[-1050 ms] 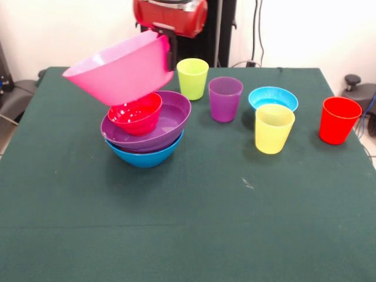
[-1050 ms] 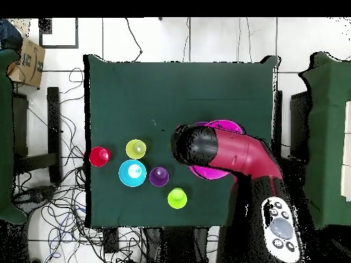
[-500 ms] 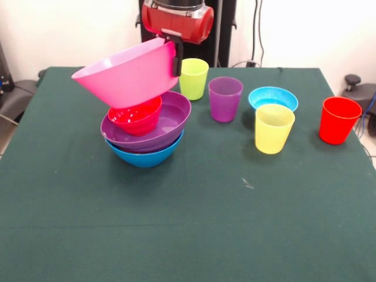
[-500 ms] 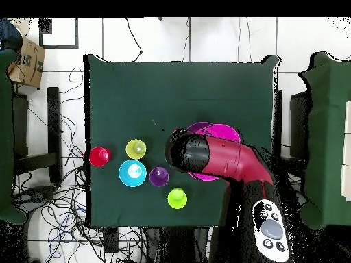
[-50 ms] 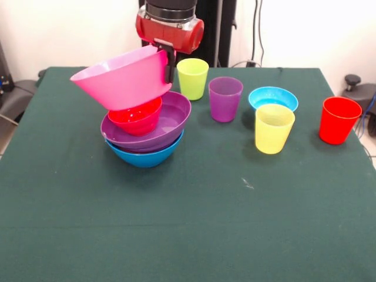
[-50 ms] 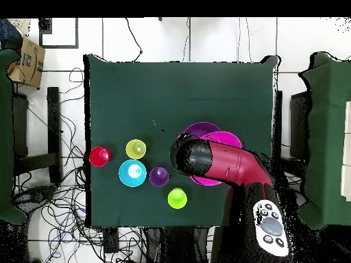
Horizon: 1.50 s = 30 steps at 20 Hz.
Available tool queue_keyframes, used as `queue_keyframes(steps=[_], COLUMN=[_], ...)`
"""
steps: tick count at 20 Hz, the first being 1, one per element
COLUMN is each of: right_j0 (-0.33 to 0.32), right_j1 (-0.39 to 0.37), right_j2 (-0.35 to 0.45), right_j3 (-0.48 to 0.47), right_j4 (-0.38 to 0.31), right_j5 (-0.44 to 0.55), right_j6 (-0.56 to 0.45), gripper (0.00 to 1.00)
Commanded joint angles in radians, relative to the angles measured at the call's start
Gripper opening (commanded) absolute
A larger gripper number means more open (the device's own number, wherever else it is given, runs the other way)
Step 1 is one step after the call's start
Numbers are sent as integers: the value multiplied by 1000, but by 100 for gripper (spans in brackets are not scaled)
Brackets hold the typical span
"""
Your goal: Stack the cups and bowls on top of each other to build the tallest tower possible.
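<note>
My gripper (image 5: 169, 63) holds the big pink bowl (image 5: 120, 78) tight by its rim; I have brought it lower, tilted, onto the small red bowl (image 5: 136, 115) in the tower (image 5: 147, 138); nearly stacked.

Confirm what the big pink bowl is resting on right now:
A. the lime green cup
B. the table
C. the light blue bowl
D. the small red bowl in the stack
D: the tilted pink bowl, its rim at the end effector, sits on the small red bowl in the purple bowl.
</note>
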Motion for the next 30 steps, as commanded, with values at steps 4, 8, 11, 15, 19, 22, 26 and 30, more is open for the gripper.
queue_keyframes(steps=[4,8,11,15,19,22,26,30], right_j0=[20,22,15,7,7,6,11,18], right_j1=[85,113,135,139,151,154,130,119], right_j2=[31,35,43,48,48,53,48,38], right_j3=[75,78,73,70,64,62,59,46], right_j4=[31,32,32,34,36,38,43,43], right_j5=[-104,-144,-167,-175,-183,-187,-151,-121], right_j6=[170,174,166,156,155,155,150,145], gripper=[0,0,0,0,0,0,0,0])
